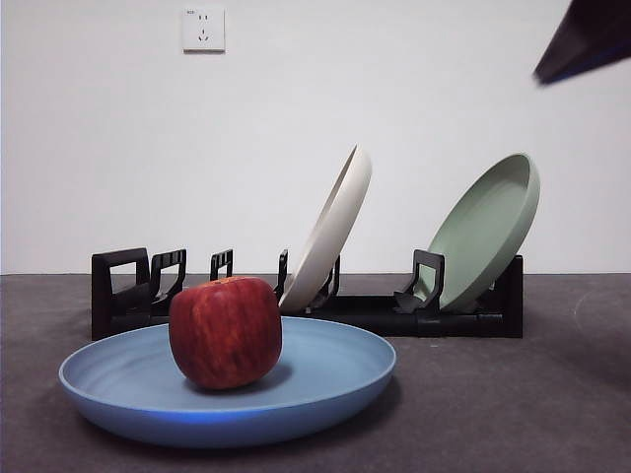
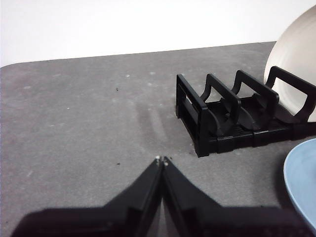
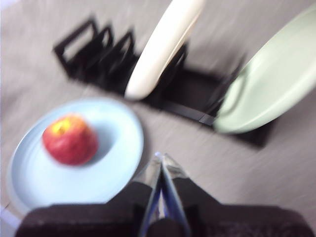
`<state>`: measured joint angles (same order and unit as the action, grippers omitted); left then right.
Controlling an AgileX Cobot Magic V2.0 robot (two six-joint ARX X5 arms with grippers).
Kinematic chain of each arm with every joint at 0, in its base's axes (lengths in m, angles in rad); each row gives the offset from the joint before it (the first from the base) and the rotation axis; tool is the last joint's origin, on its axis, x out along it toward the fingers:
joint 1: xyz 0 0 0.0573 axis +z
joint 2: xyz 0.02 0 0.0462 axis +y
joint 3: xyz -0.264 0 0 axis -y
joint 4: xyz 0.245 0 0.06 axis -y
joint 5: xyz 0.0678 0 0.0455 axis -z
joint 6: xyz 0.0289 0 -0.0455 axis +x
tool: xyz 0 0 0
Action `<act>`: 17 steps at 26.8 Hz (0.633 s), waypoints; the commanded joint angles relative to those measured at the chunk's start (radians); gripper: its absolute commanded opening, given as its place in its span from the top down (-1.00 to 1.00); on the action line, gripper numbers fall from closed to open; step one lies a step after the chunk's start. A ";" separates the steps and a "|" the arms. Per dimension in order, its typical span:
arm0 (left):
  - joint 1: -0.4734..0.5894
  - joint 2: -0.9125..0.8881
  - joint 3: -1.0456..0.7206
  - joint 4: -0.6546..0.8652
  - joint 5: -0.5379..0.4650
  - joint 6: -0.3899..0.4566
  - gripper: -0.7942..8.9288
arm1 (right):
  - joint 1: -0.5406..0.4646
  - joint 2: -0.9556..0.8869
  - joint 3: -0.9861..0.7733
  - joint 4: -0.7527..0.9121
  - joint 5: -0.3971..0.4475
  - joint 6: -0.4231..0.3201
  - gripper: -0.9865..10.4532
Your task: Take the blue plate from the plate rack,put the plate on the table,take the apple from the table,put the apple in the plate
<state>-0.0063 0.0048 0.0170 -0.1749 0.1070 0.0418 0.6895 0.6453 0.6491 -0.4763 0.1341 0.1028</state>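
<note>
The blue plate [image 1: 325, 379] lies flat on the table [image 1: 513, 404] in front of the plate rack [image 1: 128, 291]. The dark red apple [image 1: 225, 332] sits in the plate, at about its middle. The blurred right wrist view shows the apple [image 3: 69, 139] in the blue plate [image 3: 106, 168] from above. My right gripper [image 3: 161, 157] is shut and empty, raised above the table beside the plate; it shows as a dark tip [image 1: 587, 39] at the top right of the front view. My left gripper [image 2: 162, 160] is shut and empty, low over bare table beside the rack's end [image 2: 217, 116]; the plate's edge [image 2: 303, 182] shows there.
A cream-white plate [image 1: 330, 229] leans in the rack's middle slot and a pale green plate [image 1: 488, 229] leans at its right end. A wall socket [image 1: 203, 29] is on the white wall behind.
</note>
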 commanded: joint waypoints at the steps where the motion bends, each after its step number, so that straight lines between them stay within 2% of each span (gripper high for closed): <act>1: 0.003 -0.003 -0.014 0.006 0.000 0.004 0.84 | -0.089 -0.076 -0.011 0.005 -0.005 -0.080 0.83; 3: 0.003 -0.003 -0.014 0.006 0.000 0.004 0.84 | -0.188 -0.143 -0.026 0.015 -0.004 -0.087 0.83; 6: 0.003 -0.003 -0.014 0.006 0.000 0.004 0.84 | -0.378 -0.264 -0.131 0.164 -0.022 -0.100 0.83; 9: 0.003 -0.003 -0.014 0.005 0.000 0.004 0.84 | -0.509 -0.400 -0.283 0.285 -0.167 -0.101 0.83; 14: 0.003 -0.003 -0.014 0.005 -0.001 0.004 0.84 | -0.560 -0.503 -0.416 0.317 -0.259 -0.101 0.83; 17: 0.003 -0.003 -0.014 0.005 0.000 0.004 0.84 | -0.564 -0.550 -0.483 0.324 -0.266 -0.101 0.83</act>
<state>-0.0063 0.0048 0.0170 -0.1753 0.1066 0.0418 0.1284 0.1043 0.1829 -0.1627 -0.1299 0.0067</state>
